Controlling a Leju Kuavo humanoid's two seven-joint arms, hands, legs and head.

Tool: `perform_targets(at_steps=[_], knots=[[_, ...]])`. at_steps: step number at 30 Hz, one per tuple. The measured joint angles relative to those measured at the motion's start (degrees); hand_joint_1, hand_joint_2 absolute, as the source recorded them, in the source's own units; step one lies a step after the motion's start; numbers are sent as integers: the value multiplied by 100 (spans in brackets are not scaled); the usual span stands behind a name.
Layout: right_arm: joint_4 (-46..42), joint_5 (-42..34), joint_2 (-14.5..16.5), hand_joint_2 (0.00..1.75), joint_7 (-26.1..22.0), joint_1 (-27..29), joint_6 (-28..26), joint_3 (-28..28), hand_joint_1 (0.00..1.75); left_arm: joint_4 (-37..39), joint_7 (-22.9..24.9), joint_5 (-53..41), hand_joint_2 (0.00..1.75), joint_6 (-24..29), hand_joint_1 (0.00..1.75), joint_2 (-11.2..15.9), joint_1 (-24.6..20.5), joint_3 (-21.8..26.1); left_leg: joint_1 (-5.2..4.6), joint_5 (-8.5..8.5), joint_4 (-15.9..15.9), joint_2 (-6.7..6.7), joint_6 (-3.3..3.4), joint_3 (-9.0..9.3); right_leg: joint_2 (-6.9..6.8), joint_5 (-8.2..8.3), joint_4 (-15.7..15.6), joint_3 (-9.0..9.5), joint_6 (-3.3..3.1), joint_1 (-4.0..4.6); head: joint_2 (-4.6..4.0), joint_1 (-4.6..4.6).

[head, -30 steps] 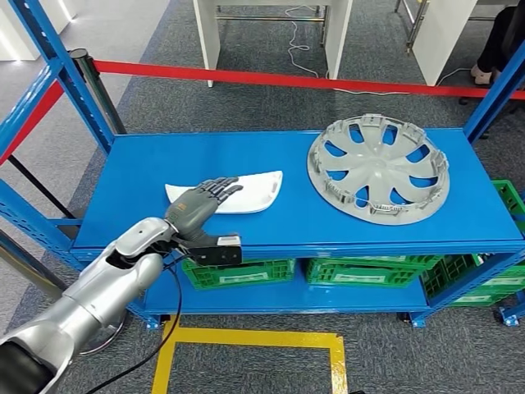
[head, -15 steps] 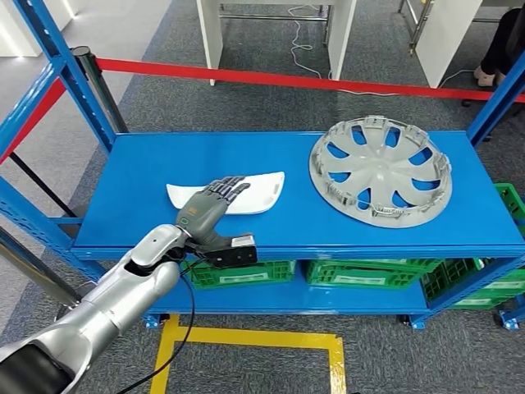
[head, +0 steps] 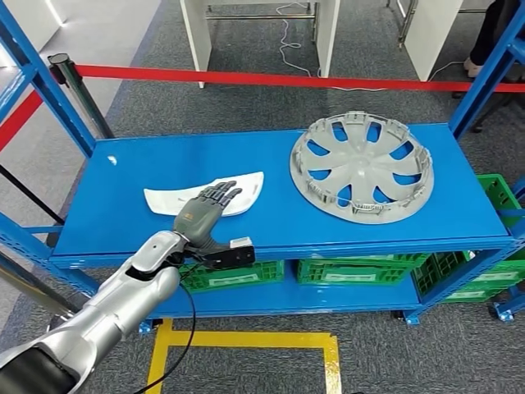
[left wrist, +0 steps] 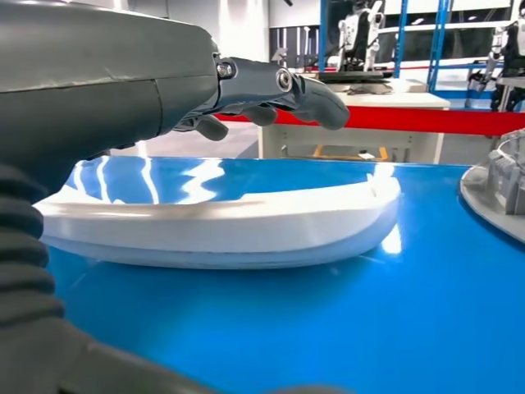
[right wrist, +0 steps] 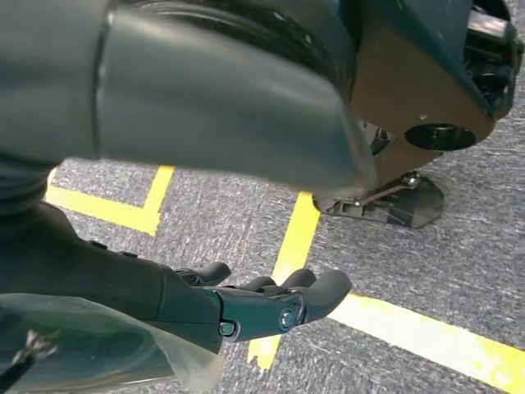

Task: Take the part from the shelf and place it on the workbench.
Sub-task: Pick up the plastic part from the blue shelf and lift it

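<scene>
The white part, a long, shallow curved shell, lies flat on the blue shelf, toward the shelf's left half and well apart from the grey wheel cover on the right. The left robot hand is held over the part's middle with its fingers stretched out and apart, and nothing is gripped. In the left wrist view the fingers are seen above the part's upper edge, with a gap between them and the white surface, so contact is judged not yet made.

The right robot hand hangs beside the body over the grey floor and its yellow line, its fingers loosely extended and holding nothing.

The step in hand is judged to be the reach and grasp. For this to be done well, the left robot hand should be lowered until the fingers pass over the far rim, while the thumb is brought against the near rim, so that the shell is pinched across its narrow width near the middle of its length. A grip near one end should be avoided, since a long, light piece is likely to tilt or swing. Because the shell looks smooth and glossy, the closure should be firm before any lift is tried, and the lift should be kept straight up so the part is not dragged across the shelf toward the wheel cover.
</scene>
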Motion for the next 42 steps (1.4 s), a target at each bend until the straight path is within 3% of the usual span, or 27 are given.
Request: perform_targets(at_steps=[2,4,6,7,9,11,12,13,15,17,21,23,25,26,27,28,30,31,32,35,36,38,40,41,42], knots=[[4,1,3,0,3,0,1,1,0,47,13,-23,175,14,0,-20,-21,4,-37,98,-396,-15,29,147,6,1,-5,-27,40,4,0,-3],[7,6,4,0,11,3,2,1,0,100,56,-77,175,51,0,-47,-31,15,-40,80,-484,-18,38,165,2,15,-33,-47,103,1,0,-4],[7,10,3,0,18,1,2,1,0,166,109,-140,175,114,0,-77,-46,44,-17,115,-566,-13,64,195,-12,-72,49,-108,151,0,0,1],[7,11,2,0,20,-1,2,1,0,210,145,-182,175,158,0,-97,-57,65,-5,133,-602,-9,80,210,-18,-191,247,-206,165,2,0,9],[7,13,2,0,27,-2,-1,1,0,322,275,-294,175,270,0,-134,-68,110,-13,138,-611,-1,100,214,-26,-518,951,-548,181,2,0,13],[7,11,2,0,41,8,-8,0,0,455,486,-444,175,429,0,-167,-63,153,-28,135,-606,6,104,214,-28,-652,1484,-825,198,2,0,10],[7,10,2,0,48,14,-15,-1,0,516,594,-519,175,525,0,-188,-63,181,-31,135,-601,7,104,214,-30,-562,1455,-822,201,2,0,12],[7,10,2,0,54,17,-20,-1,0,570,694,-586,175,629,0,-215,-67,221,-32,132,-592,6,102,215,-35,-374,1189,-700,199,1,0,12],[7,11,2,0,58,8,-37,-1,0,663,856,-695,175,861,0,-274,-91,321,-42,117,-559,1,78,207,-62,-40,392,-302,182,5,0,14],[10,14,3,0,64,-5,-49,-1,0,760,977,-792,175,1074,0,-328,-122,429,-60,116,-529,-3,32,186,-72,57,-31,-75,136,20,0,5],[14,23,4,0,85,15,-64,-1,0,917,1081,-875,175,1268,0,-416,-157,626,-36,52,-429,-5,-66,138,-59,97,-70,-53,1,29,0,-3],[14,32,4,0,87,8,-72,-1,0,987,1106,-880,175,1333,0,-445,-179,713,-16,-249,61,-8,-128,-61,-63,118,-89,-47,-54,17,0,-15],[17,50,4,0,95,6,-69,-1,0,1077,1119,-886,175,1407,0,-473,-189,791,1,-595,825,-8,-167,-377,-62,119,-88,-49,-68,19,0,-20],[18,60,4,0,102,12,-70,-1,0,1122,1120,-887,175,1438,0,-486,-190,825,7,-660,1066,-8,-174,-475,-61,119,-88,-48,-69,20,0,-20],[19,67,4,0,109,17,-72,-1,0,1161,1119,-888,175,1464,0,-499,-193,858,12,-617,1103,-8,-171,-481,-58,119,-87,-47,-68,20,0,-21],[20,72,4,0,116,20,-75,-1,0,1195,1117,-887,175,1484,0,-515,-201,893,15,-468,904,-8,-160,-378,-54,119,-87,-42,-68,20,0,-21],[21,74,4,0,121,19,-80,-1,0,1243,1114,-889,175,1495,0,-542,-239,956,11,-96,122,-12,-118,17,-45,118,-87,-29,-60,23,0,-18],[22,74,4,0,122,15,-81,-1,0,1271,1113,-896,175,1480,0,-559,-270,980,2,10,-228,-16,-96,186,-42,120,-86,-32,-44,30,0,-17],[24,73,4,0,122,13,-82,-1,0,1301,1113,-913,175,1443,10,-574,-301,992,-9,46,-439,-19,-78,282,-41,127,-88,-42,-20,36,0,-14],[29,69,6,0,114,14,-85,-1,0,1400,1113,-963,175,1194,140,-618,-360,994,-20,47,-581,-17,-14,314,-46,144,-114,-77,78,32,0,-14],[31,63,6,0,101,15,-86,-1,0,1431,1114,-969,175,1063,173,-641,-380,994,-8,70,-615,-13,23,324,-48,104,-80,-105,105,29,0,-13],[31,46,6,0,64,11,-88,-1,0,1494,1116,-981,175,770,175,-700,-430,994,13,113,-673,-5,87,338,-51,-144,315,-307,148,29,0,6],[31,27,6,0,33,10,-88,-1,0,1560,1120,-991,175,573,175,-743,-454,993,3,118,-675,2,104,330,-52,-490,1105,-676,178,32,0,20],[31,20,6,0,25,13,-87,-1,0,1591,1121,-993,175,533,175,-759,-450,992,-2,117,-674,7,105,329,-53,-578,1417,-831,190,32,0,20],[31,17,6,0,19,18,-86,-1,0,1621,1122,-993,175,515,175,-771,-447,991,-4,117,-672,11,105,330,-55,-558,1536,-896,200,30,0,20]])
